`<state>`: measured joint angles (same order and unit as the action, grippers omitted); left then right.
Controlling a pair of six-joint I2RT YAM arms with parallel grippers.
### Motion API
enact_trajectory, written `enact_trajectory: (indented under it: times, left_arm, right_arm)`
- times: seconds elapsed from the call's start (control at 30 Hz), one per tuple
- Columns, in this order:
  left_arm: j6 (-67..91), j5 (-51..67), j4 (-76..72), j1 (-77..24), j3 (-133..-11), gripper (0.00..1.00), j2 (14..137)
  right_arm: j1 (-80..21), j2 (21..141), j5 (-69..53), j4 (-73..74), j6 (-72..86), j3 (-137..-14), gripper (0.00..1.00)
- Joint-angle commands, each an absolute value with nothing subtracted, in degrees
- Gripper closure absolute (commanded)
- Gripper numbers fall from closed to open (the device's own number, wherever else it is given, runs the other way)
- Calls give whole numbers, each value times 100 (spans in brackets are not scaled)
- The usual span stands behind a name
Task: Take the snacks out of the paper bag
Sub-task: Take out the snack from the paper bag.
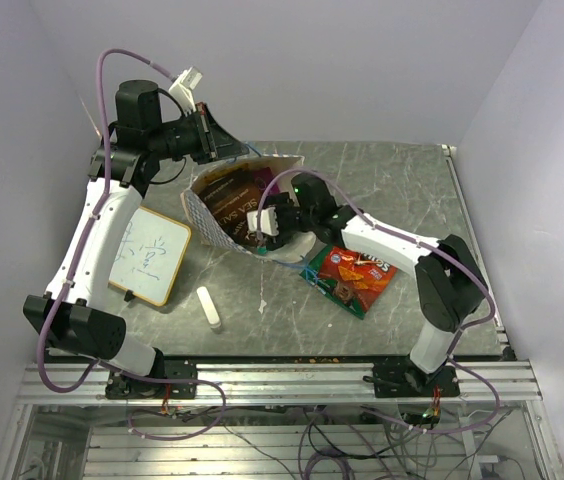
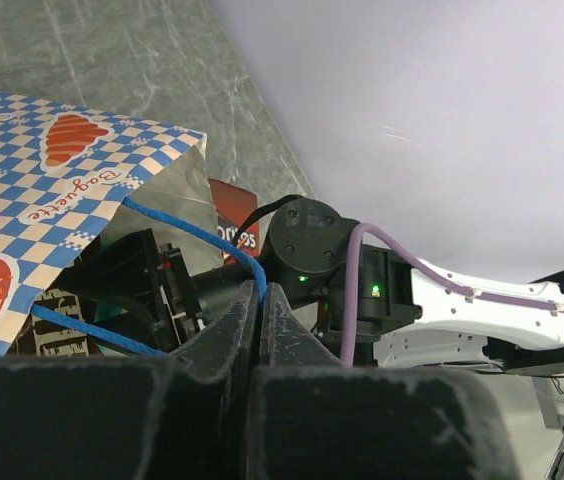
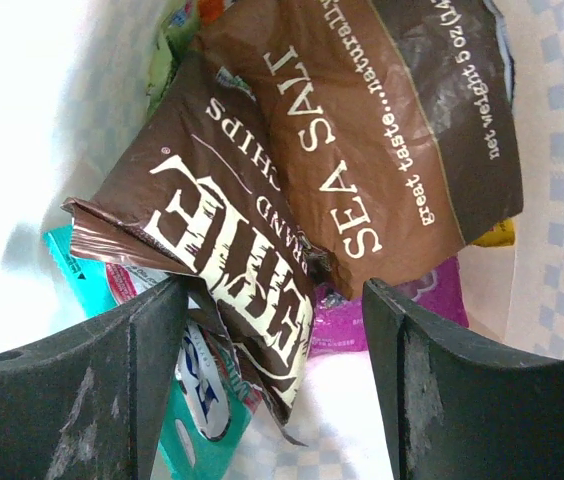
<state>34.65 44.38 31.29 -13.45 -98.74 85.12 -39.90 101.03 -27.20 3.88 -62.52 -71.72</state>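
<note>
Doritos packet (image 1: 359,275) is out on the counter (image 1: 412,190), but brown bags (image 3: 362,130) plus others sit inside the paper bag (image 2: 62,200). Right tool (image 3: 274,305) gapes over them, left tool (image 2: 262,300) pinches its blue handle (image 2: 192,235). Early days.

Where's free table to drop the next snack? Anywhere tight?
Widest bare patch: far right of the table, between the paper bag and the right edge. Also the near strip between the white cylinder and the Doritos bag. Crowded: centre, where the right gripper sits in the bag mouth beside the Doritos; the whiteboard fills the left.
</note>
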Motion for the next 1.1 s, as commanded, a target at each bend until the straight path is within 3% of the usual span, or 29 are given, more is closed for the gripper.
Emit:
enact_trajectory:
  times: [0.0,0.37,0.53,0.63,0.67,0.87,1.07]
  left_arm:
    - [3401,4548,3156,-1404,-10107,93,8547]
    - [3393,4556,3168,-1405,-10130,93,8570]
    - [3392,4489,3184,-1402,-10117,93,8555]
    - [3413,4433,3124,-1399,-10112,93,8546]
    - [3429,4416,3089,-1398,-10089,93,8550]
    - [3537,4351,2900,-1397,-10012,93,8510]
    - [3543,4232,2816,-1369,-10038,93,8505]
  right_arm:
    - [-4108,10248,-2486,670,-6934,-7176,30]
    - [-4165,10551,-2396,432,-7093,-6972,36]
    - [-4177,10546,-2536,405,-6898,-7071,54]
    - [-4165,10361,-2516,257,-6656,-6997,83]
    - [-4161,10284,-2496,218,-6591,-6974,87]
    - [-4118,9809,-2461,610,-6417,-7071,100]
    - [-4118,9502,-2453,1397,-5860,-7584,100]
